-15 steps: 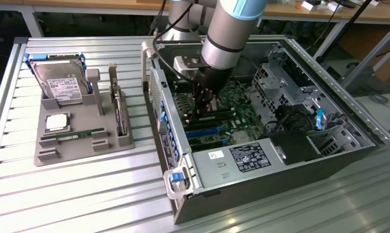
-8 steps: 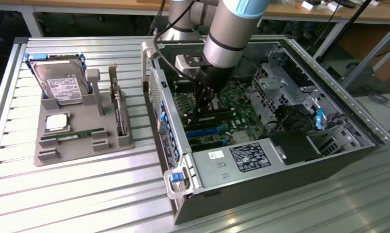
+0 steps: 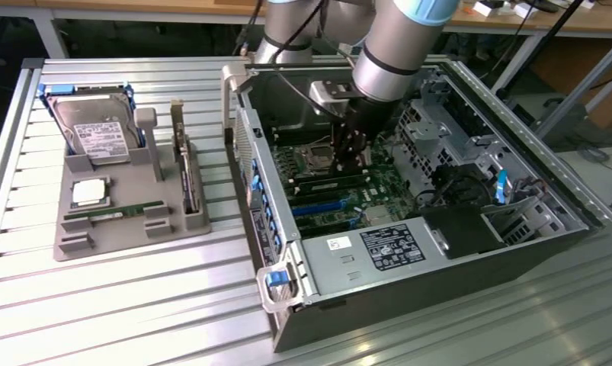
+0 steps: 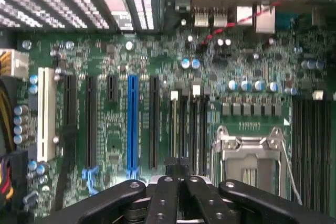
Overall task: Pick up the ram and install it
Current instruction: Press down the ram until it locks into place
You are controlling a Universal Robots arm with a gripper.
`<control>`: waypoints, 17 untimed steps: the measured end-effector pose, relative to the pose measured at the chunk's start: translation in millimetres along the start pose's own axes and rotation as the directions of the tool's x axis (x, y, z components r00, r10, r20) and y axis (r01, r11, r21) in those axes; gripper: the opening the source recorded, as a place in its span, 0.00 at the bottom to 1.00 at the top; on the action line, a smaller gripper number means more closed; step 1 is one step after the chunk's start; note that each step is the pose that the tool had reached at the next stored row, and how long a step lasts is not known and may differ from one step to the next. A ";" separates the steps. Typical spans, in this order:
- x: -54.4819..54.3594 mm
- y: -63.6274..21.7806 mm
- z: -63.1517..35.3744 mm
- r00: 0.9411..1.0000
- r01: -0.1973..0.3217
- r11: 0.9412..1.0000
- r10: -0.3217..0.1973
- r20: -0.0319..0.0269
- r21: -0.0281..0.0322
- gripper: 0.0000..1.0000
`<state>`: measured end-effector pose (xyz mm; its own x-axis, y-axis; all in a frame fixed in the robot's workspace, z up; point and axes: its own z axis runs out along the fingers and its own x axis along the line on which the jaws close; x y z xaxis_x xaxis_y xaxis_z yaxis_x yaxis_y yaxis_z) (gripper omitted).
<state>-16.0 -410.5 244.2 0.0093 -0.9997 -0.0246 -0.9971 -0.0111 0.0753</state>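
- Table: slatted aluminium; carries an open PC case and, to the exterior view's left, a grey parts tray.
- Arm reaches down into the case; end effector sits low over the motherboard, beside the empty CPU socket.
- Wrist view: end effector fingers pressed together. Nothing visibly pinched between them, though I can't rule out a thin edge-on part.
- Ram: thin green stick with small dark chips, standing on its long edge in a tray slot at the tray's front, well apart from the end effector.
- DIMM slots: dark, parallel, next to the socket.
- Risk: the tip is near socket and slot latches; any sideways drift could clip them.
- Risk: an empty press would load the board.
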 end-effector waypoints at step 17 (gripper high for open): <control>0.3 -94.7 -31.7 1.000 0.000 1.000 0.000 0.002 -0.002 0.10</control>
<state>80.8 -410.5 268.6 0.0094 -0.9996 -0.0267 -0.9970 -0.0114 0.0772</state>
